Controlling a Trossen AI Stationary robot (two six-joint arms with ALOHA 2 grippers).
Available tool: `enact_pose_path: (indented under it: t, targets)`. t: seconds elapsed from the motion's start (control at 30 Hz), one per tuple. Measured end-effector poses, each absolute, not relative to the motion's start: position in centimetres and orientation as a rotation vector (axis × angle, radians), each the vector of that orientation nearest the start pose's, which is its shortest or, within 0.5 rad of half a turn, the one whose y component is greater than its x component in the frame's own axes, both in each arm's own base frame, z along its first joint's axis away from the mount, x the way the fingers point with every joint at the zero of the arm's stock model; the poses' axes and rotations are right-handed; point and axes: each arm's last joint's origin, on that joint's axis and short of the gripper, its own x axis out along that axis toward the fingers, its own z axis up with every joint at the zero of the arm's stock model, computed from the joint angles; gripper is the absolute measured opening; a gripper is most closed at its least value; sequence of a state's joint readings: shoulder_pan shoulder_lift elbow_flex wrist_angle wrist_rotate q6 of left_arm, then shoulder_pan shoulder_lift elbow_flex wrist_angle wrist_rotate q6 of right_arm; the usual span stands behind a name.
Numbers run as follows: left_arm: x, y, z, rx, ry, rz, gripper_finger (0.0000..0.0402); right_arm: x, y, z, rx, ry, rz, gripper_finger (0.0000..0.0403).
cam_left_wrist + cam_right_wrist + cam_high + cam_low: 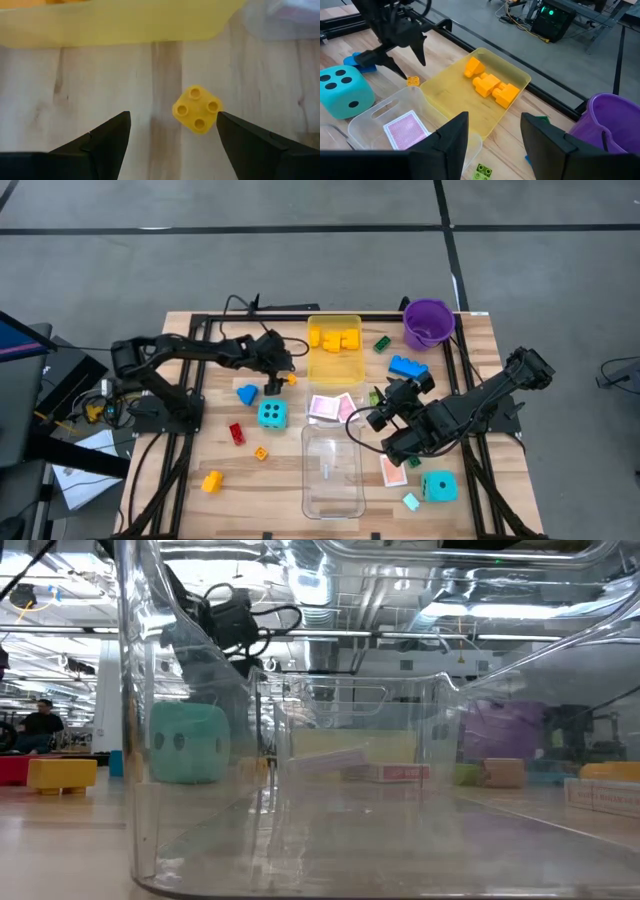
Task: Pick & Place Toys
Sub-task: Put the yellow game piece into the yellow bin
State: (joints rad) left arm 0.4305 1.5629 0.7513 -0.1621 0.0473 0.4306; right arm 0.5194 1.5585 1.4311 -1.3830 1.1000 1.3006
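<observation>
The left arm reached across the tabletop (200, 500), its left claw (172, 132) spread and released, straddling a small yellow brick (197, 109) just beside the yellow tray (334, 365). The right claw (495, 135) hung released, holding nothing, high above the table just right of the clear tray (380, 117) with a pink-backed card (408, 128). No writing was readable.
</observation>
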Motion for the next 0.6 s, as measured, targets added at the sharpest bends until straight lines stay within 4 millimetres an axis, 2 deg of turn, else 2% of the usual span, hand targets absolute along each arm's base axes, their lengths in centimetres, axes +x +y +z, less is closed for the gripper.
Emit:
enact_pose_path:
  t: [0.27,0.4,0.6]
  targets:
    - [27.1,12.3,16.4,0.099,0.981,0.185,0.0289,25.0,11.1,31.5,0.060,0.526,-0.957,0.0173]
    - [27.1,12.3,16.8,0.053,1.010,0.177,0.0289,25.0,11.1,31.5,0.060,0.526,-0.956,0.0173]
    - [27.3,12.6,17.0,-0.083,0.955,0.264,0.0289,25.0,11.1,31.5,0.060,0.526,-0.956,0.0173]
